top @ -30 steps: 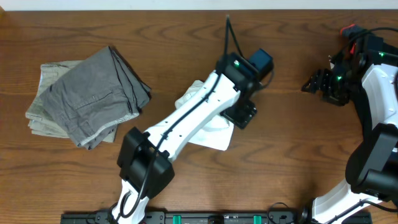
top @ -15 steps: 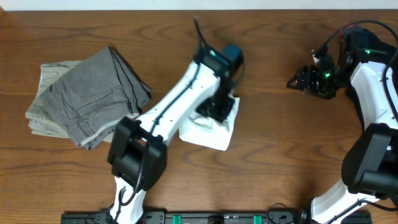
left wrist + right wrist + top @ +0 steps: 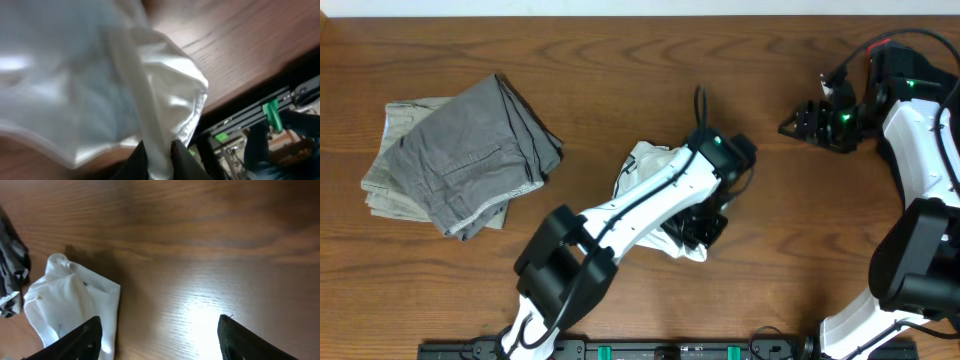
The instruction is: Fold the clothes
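As left gripper (image 3: pixel 159 157) pinches T-shirt (image 3: pixel 167 100), arm (image 3: pixel 640 195) pulls back.

Overhead straight down; L wrist tight on white T-shirt (image 3: pixel 170 100), shared w/ R wrist, farther.

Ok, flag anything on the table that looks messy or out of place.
The white garment at the centre is crumpled into a bunch, not flat, with a fold pinched between the jaws of the left gripper. The folded grey trousers at the left lie skewed on a paler garment, edges not aligned.
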Robot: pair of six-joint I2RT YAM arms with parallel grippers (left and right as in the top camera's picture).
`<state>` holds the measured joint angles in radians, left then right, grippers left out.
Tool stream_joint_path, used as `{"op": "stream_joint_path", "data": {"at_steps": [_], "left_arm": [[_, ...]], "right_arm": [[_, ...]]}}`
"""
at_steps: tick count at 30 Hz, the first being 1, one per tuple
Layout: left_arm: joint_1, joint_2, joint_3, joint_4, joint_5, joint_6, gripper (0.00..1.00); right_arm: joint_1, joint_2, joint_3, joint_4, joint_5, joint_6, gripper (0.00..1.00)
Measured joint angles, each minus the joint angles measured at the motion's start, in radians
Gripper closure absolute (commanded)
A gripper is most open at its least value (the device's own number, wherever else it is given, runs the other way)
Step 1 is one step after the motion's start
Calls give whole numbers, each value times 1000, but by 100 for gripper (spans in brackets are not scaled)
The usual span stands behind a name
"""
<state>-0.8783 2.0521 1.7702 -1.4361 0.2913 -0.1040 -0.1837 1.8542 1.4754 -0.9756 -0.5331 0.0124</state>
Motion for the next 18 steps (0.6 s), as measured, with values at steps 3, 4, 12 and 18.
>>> {"op": "stream_joint_path", "data": {"at_steps": [3, 4, 12, 18], "left_arm": [[26, -39, 48, -26, -53, -4, 62], [42, -66, 59, -26, -77, -5, 61], [249, -251, 82, -47, -217, -38, 53], [424, -261, 83, -46, -247, -50, 51]], "right_arm": [[26, 0, 0, 21, -26, -3, 26], [39, 0, 0, 31, -40, -10, 27], [213, 0, 0, 96, -85, -58, 30], [424, 0, 0, 161, 93, -52, 36]]}}
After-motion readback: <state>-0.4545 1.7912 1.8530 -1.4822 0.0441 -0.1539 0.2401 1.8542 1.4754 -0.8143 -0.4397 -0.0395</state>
